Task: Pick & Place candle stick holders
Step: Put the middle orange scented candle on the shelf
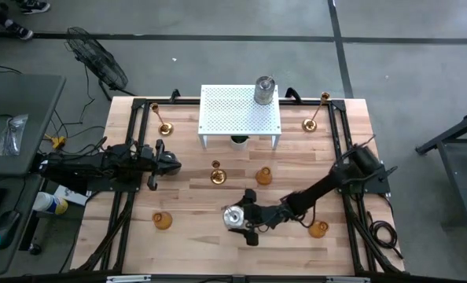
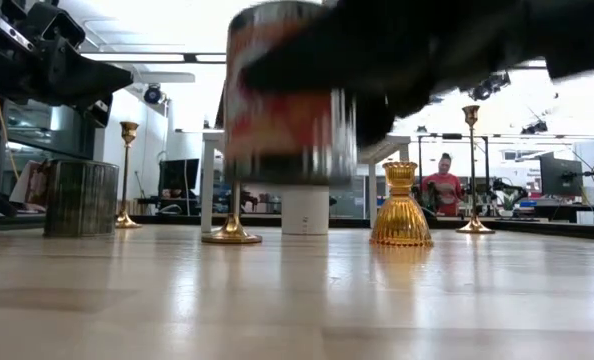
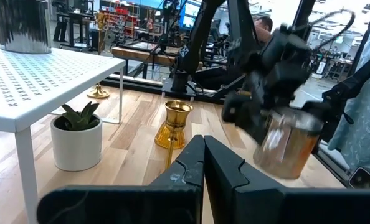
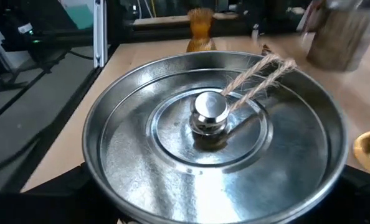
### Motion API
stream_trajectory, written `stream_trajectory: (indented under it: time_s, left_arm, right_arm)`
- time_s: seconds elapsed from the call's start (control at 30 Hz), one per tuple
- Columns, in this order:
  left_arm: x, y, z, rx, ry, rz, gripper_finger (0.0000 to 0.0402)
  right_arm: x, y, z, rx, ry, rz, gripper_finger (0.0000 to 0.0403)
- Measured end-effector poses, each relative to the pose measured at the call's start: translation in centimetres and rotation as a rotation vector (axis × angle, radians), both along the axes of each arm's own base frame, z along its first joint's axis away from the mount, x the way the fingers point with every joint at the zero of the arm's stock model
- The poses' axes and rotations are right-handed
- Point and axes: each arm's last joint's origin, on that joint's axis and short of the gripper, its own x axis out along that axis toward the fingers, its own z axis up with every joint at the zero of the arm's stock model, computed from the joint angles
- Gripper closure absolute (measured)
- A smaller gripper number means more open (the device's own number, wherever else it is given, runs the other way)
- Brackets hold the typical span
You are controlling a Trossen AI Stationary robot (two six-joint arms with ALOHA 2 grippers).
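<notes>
Silvery jar (image 1: 234, 215) sits pinched in the right gripper (image 1: 239, 217) near the counter's (image 1: 194, 236) front edge; left gripper (image 1: 173, 163), pressed together, waits by the left edge.

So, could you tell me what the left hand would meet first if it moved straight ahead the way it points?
Probably the slim gold candlestick directly beyond the shut left hand; the potted plant sits off to one side. Depth is hard to judge.

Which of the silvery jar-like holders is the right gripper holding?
The silvery metal jar holder near the table's front edge, in the right gripper; another silvery jar stands untouched atop the white perforated rack.
</notes>
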Motion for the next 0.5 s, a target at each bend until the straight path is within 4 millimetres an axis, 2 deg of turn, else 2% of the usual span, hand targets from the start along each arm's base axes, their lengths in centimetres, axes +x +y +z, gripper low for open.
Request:
stream_trajectory:
  time_s: [0.17, 0.37, 0.5]
  left_arm:
    - [0.0, 0.0, 0.0, 0.000, 0.004, 0.000, 0.0402]
    - [0.0, 0.0, 0.0, 0.000, 0.005, -0.001, 0.0402]
    - [0.0, 0.0, 0.0, 0.000, 0.005, -0.001, 0.0402]
  right_arm:
    - [0.0, -1.6, 5.1, -0.015, 0.034, -0.047, 0.0054]
    - [0.3, -5.2, 10.6, -0.062, 0.074, -0.213, 0.0053]
    - [1.1, -7.9, 12.2, -0.071, 0.074, -0.311, 0.0053]
